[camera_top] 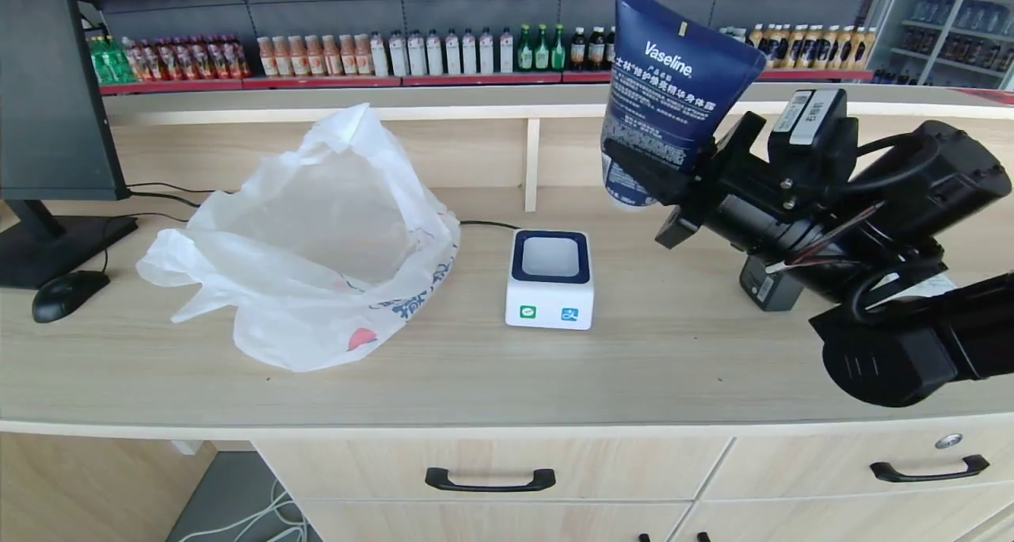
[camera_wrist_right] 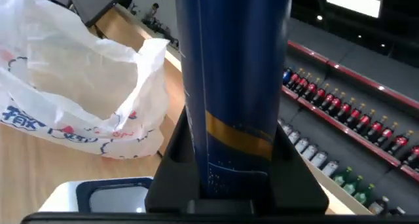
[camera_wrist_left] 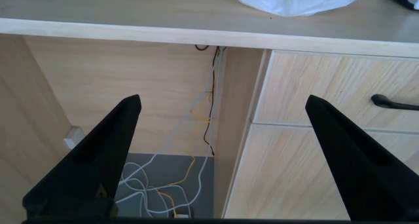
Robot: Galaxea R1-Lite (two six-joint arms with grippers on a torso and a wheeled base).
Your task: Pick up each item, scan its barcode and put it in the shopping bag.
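My right gripper (camera_top: 653, 173) is shut on a dark blue lotion pouch (camera_top: 673, 90), held upright in the air to the right of and above the white barcode scanner (camera_top: 550, 279). In the right wrist view the pouch (camera_wrist_right: 236, 86) stands between the black fingers (camera_wrist_right: 171, 162), with the scanner (camera_wrist_right: 105, 194) below and the bag (camera_wrist_right: 72, 106) beyond. The translucent white shopping bag (camera_top: 317, 241) lies crumpled on the counter left of the scanner. My left gripper (camera_wrist_left: 222, 158) hangs open below the counter edge, facing the cabinet front, with nothing between its fingers.
A monitor stand (camera_top: 47, 241) and black mouse (camera_top: 67, 295) sit at the counter's left end. A low wooden back ledge with a divider (camera_top: 531, 166) runs behind the scanner. Drawers with black handles (camera_top: 489, 479) lie under the counter. Loose cables (camera_wrist_left: 170, 185) lie on the floor.
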